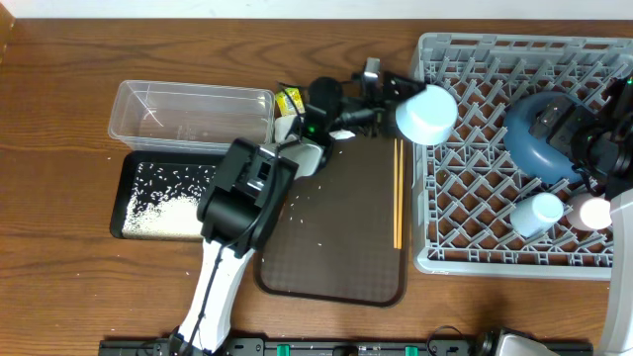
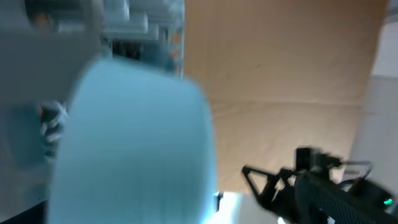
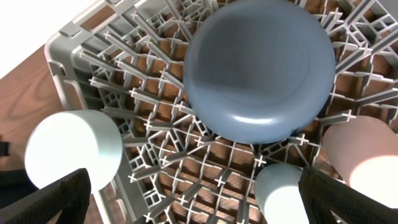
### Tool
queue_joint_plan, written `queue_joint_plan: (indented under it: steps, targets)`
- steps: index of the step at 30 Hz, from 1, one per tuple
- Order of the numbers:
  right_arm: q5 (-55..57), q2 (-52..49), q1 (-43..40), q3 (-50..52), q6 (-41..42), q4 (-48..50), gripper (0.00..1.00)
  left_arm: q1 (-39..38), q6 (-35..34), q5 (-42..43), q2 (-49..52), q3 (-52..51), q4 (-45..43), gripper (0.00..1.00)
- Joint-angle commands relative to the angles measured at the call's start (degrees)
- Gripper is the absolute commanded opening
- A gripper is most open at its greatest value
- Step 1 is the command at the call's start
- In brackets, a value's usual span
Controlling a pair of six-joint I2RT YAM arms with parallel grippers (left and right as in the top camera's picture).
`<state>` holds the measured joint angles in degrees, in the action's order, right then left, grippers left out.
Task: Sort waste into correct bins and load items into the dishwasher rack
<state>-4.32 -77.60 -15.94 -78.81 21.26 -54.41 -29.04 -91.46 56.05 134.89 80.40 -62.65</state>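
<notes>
The left arm (image 1: 213, 287) has a long white link that widens into a blocky black joint housing (image 1: 242, 193). Beyond it come a short white segment (image 1: 309, 156) and a black wrist (image 1: 324, 99) with a small green light (image 1: 311, 130). The left arm's black finger (image 2: 323, 193) is angular, with a tiny teal light beside it. The right arm (image 1: 621, 247) shows a pale grey link and black wrist parts (image 1: 593, 138). The right arm's black fingers (image 3: 50, 199) are flat, matte wedges.

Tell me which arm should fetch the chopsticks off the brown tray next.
Left. The left gripper is at the rack left edge by the pale blue cup, close to the chopsticks on the brown tray. The right gripper, open, hangs over the blue plate on the far side.
</notes>
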Motion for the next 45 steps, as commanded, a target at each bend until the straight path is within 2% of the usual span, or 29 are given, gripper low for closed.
queue_joint_plan:
  steps: [1,8,18,23,28,31,34,38,40,42,44,45]
  targets:
    - [-0.2,0.0,-0.6,-0.6,-0.7,0.0,0.99,-2.9,3.4,1.7,-1.4,1.2,0.1,0.98]
    - [-0.2,0.0,-0.6,-0.6,-0.7,0.0,0.99,-5.6,4.4,0.7,-1.4,1.4,0.1,0.98]
    - [-0.2,0.0,-0.6,-0.6,-0.7,-0.3,0.99,-3.5,4.5,0.5,-2.3,1.4,0.1,0.98]
    - [-0.2,0.0,-0.6,-0.6,-0.7,-0.2,0.99,-2.6,9.1,2.0,-4.2,1.4,4.4,0.98]
    - [-0.2,0.0,-0.6,-0.6,-0.7,-0.2,0.99,1.3,18.3,3.4,-8.2,1.4,16.0,0.98]
    - [-0.2,0.0,-0.6,-0.6,-0.7,-0.2,0.99,4.9,26.8,3.5,-12.4,1.4,26.6,0.98]
    - [-0.2,0.0,-0.3,-0.6,-0.8,-0.3,0.99,9.4,39.5,1.2,-18.6,1.4,43.3,0.98]
    - [-2.0,-0.3,1.4,-0.6,-3.8,-0.2,0.96,14.8,57.1,-8.2,-28.2,1.4,67.3,0.98]
    - [-3.5,-1.0,2.9,-0.5,-4.7,-0.3,0.85,16.8,64.5,-15.1,-33.2,1.4,77.9,0.98]
    - [-5.1,-2.0,4.9,-0.2,-4.9,-0.6,0.66,18.1,70.2,-22.0,-38.0,1.4,86.4,0.98]
    - [-6.6,-3.3,7.7,0.9,-4.8,-1.0,0.48,18.8,74.6,-25.7,-41.8,1.4,91.4,0.98]
    - [-7.0,-4.0,9.2,1.6,-4.8,-1.0,0.42,19.1,76.8,-26.6,-43.7,1.4,93.2,0.98]
